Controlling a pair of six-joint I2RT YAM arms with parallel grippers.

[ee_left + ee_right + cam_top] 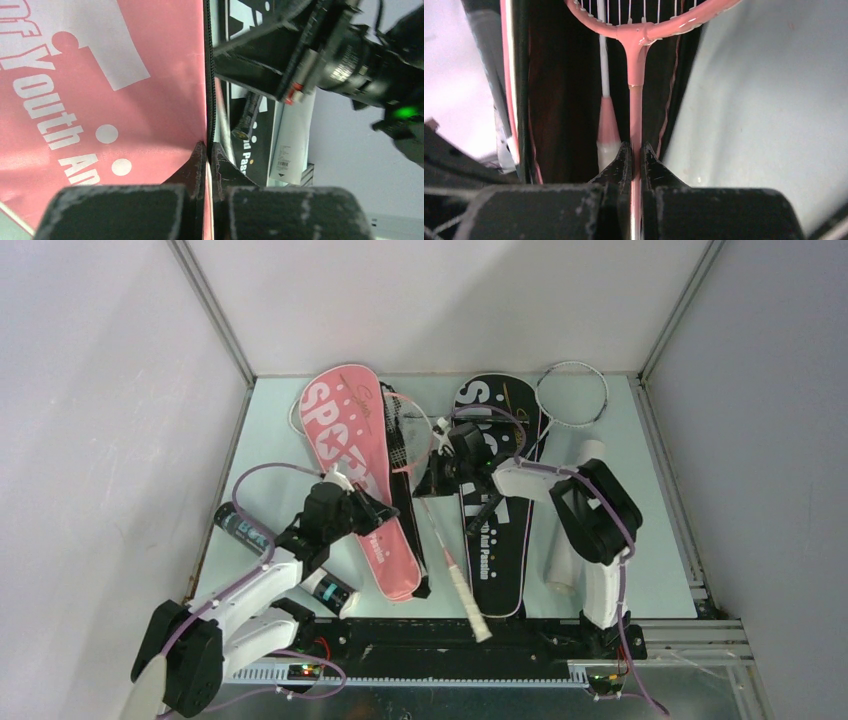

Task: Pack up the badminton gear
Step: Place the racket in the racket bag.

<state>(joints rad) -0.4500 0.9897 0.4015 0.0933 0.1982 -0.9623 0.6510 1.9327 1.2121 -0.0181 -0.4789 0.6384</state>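
Nearest to the bases, a black tube (pixel 240 528) lies loose beside the left arm (pixel 250 590). A white racket grip (pixel 470 602) points to the near edge of the table (pixel 660 570), and a white tube (pixel 562 565) is partly hidden by the right arm (pixel 598 510). A little farther, the left gripper (pixel 362 506) is closed tight on the zip edge of the pink cover (pixel 345 430). The right gripper (pixel 440 472) is clamped on the thin shaft of the pink racket (pixel 636 100), just beside that cover's open side. I judge the task to be at an early stage, with nothing clearly packed. Farther away the black cover (pixel 500 530) lies flat, and the head of the white racket (pixel 572 395) is uncovered at its far end. I cannot find any shuttlecocks. The top view gives the layout, but only the wrist views show the grips closely. The right wrist view also shows a second, white shaft with a pink cone (pixel 606 120) just beside the held one.
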